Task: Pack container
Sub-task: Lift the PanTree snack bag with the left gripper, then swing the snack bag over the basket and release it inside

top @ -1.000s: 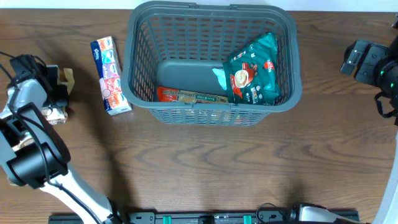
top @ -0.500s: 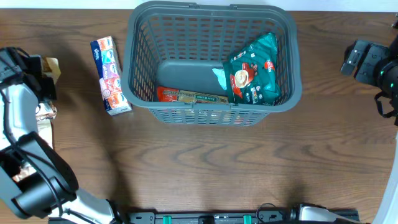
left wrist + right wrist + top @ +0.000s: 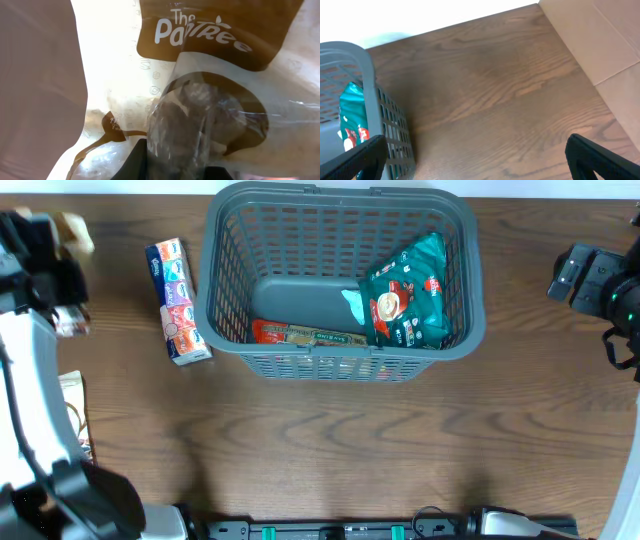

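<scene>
The container [image 3: 340, 365] stands at the far middle of the wooden table [image 3: 330, 450], a green snack bag [image 3: 405, 295] leaning in its right half and a flat bar packet [image 3: 300, 334] lying along its front wall. The left gripper [image 3: 62, 270], well off to the left, appears clamped on a Pantree snack packet [image 3: 200, 115]. The slick film could slip from the pinch in transit. A tall basket rim could also snag a low-carried packet, and the colourful carton [image 3: 178, 300] just beside the left wall lies under that path. Another packet [image 3: 72, 405] waits at the table's left edge. The right gripper [image 3: 475, 157] hangs spread and empty, clear of everything.
</scene>
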`<act>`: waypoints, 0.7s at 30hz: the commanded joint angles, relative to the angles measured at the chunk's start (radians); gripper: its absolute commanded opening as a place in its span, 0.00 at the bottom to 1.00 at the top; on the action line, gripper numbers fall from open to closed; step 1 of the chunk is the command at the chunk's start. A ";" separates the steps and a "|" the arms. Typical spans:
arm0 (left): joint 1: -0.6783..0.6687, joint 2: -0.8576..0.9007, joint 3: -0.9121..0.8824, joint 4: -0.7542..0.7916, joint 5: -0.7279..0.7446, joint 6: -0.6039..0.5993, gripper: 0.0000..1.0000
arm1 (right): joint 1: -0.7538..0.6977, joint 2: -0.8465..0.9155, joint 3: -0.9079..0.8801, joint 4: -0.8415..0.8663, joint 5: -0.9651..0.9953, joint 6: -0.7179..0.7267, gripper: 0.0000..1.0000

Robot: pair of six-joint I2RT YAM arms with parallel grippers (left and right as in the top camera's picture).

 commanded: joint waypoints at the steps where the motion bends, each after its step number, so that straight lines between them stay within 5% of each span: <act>1: -0.030 -0.068 0.113 -0.029 0.020 -0.031 0.06 | -0.006 0.001 0.012 -0.001 0.013 0.010 0.99; 10: -0.139 -0.075 0.361 -0.166 0.201 -0.051 0.06 | -0.006 0.001 0.012 -0.001 0.013 0.010 0.99; 21: -0.355 -0.073 0.375 -0.129 0.480 0.011 0.06 | -0.006 0.001 0.012 -0.001 0.013 0.010 0.99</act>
